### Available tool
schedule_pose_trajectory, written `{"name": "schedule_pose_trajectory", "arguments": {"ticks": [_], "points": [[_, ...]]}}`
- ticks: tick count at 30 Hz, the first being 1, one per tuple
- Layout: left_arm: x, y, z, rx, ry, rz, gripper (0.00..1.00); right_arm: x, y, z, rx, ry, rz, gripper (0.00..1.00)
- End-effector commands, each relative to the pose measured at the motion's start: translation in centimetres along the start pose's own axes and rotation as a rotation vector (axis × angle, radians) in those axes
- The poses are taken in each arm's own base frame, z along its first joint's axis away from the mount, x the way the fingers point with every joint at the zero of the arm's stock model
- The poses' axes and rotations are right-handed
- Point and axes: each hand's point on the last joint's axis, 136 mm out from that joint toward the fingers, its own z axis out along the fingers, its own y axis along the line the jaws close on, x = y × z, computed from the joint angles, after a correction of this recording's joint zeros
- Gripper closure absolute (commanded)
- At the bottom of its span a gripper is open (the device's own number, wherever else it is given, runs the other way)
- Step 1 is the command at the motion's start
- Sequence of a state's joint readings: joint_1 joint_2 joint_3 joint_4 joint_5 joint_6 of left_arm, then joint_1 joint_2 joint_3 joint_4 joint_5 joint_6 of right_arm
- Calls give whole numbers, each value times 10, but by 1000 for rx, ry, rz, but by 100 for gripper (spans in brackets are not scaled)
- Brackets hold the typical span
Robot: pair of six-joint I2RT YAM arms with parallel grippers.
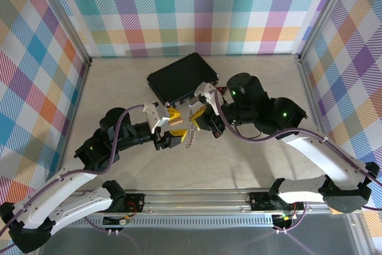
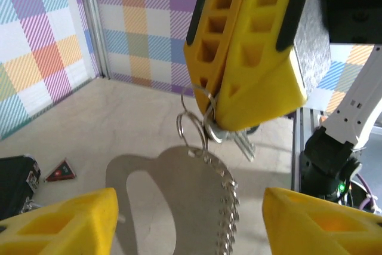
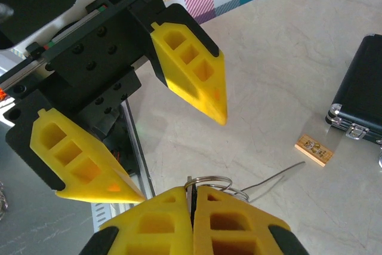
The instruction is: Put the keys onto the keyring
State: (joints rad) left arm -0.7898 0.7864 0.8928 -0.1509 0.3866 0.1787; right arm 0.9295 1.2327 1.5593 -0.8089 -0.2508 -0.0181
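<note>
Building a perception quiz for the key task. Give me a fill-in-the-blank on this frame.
1. The right hand is ___ on the keys.
2. The left hand has its fingers ___, gripping nothing.
3. The keyring hangs ___ the right hand.
4. The tan block lies near the ___ case.

Missing words: shut; open; below; black

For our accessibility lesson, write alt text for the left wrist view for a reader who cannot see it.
The right gripper, yellow fingers shut, pinches keys and small wire rings from above; a flat silvery oval keyring hangs beneath. The left gripper, open, frames it from the bottom corners.
</note>
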Motion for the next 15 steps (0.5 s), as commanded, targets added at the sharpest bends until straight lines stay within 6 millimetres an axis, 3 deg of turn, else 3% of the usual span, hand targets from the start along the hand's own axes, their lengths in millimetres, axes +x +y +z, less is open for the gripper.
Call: {"name": "schedule_pose_trajectory", "arguments": {"ticks": [1, 8, 15], "points": [[-28, 3, 2, -9, -117, 16, 39, -22, 4, -6, -18, -68, 0, 100], [-28, 4, 10, 1, -129, 6, 46, -26, 8, -5, -42, -85, 8, 100], [-20, 5, 14, 4, -117, -5, 46, -27, 8, -7, -38, -94, 12, 100]]}}
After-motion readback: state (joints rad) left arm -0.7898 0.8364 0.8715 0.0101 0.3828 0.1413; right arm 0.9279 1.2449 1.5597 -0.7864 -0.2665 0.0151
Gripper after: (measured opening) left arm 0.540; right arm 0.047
